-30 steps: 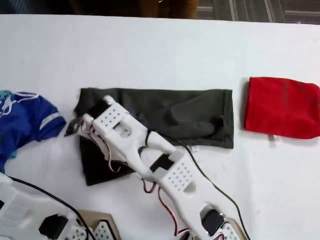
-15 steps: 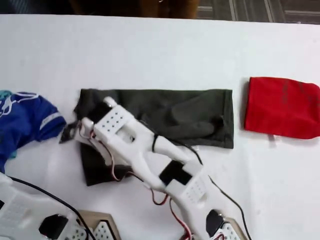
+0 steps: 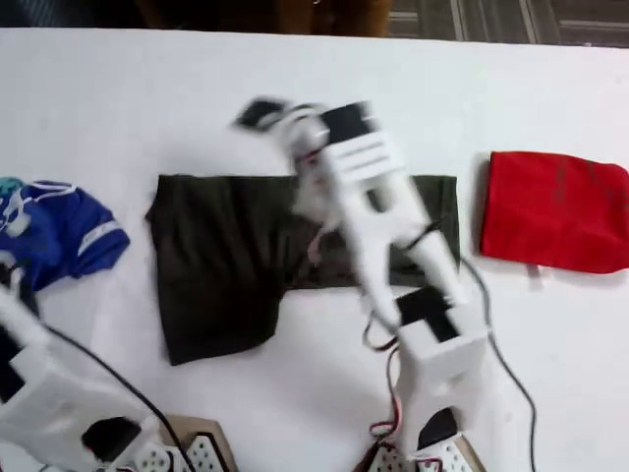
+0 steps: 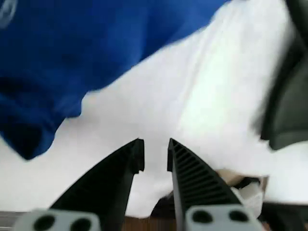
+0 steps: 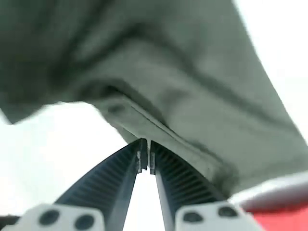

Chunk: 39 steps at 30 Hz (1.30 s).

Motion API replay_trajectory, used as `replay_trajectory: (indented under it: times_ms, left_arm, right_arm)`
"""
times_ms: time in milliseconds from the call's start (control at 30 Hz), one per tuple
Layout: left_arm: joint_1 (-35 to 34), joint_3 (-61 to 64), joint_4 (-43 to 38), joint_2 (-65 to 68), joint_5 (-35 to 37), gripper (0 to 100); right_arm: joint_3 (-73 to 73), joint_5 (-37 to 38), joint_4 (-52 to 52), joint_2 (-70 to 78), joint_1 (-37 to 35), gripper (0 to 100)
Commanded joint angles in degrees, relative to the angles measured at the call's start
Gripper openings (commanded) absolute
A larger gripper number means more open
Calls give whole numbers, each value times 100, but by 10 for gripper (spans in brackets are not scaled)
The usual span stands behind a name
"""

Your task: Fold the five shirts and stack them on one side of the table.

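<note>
A dark green shirt (image 3: 226, 275) lies partly folded in the middle of the white table (image 3: 147, 98). My right gripper (image 3: 257, 114) hangs over the shirt's far edge, and its arm crosses the cloth. In the right wrist view the gripper (image 5: 145, 161) is shut, its tips close to a hem of the dark green shirt (image 5: 192, 72). A crumpled blue shirt (image 3: 59, 231) lies at the left. My left gripper (image 4: 154, 156) is slightly open over bare table just short of the blue shirt (image 4: 72, 48). A folded red shirt (image 3: 555, 211) rests at the right.
A bit of teal cloth (image 3: 10, 185) peeks out behind the blue shirt at the left edge. The left arm (image 3: 44, 388) stands at the near left corner, with both arm bases along the near edge. The table's far strip is bare white.
The right arm left the dark green shirt's left edge and swung up and away to its far edge, uncovering the shirt's left part. The left arm shifted at the near left.
</note>
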Motion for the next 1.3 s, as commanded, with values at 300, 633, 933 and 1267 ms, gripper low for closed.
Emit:
replay_trajectory:
  times_ms: [300,633,933,1267]
  left_arm:
    - [3851,-1341,-1644,-176,2075,28]
    - [4123,-1930,-2673,2259,2470,31]
    - [4114,-4207,-1969,4220,2470,31]
    - [4132,-6325,-888,5451,2470,31]
  right_arm:
    - [1020,264,-48,-338,1640,18]
    - [1178,273,-778,-145,1789,18]
    - [1301,308,-760,998,2149,18]
    - [1266,1108,-145,1007,2686,18]
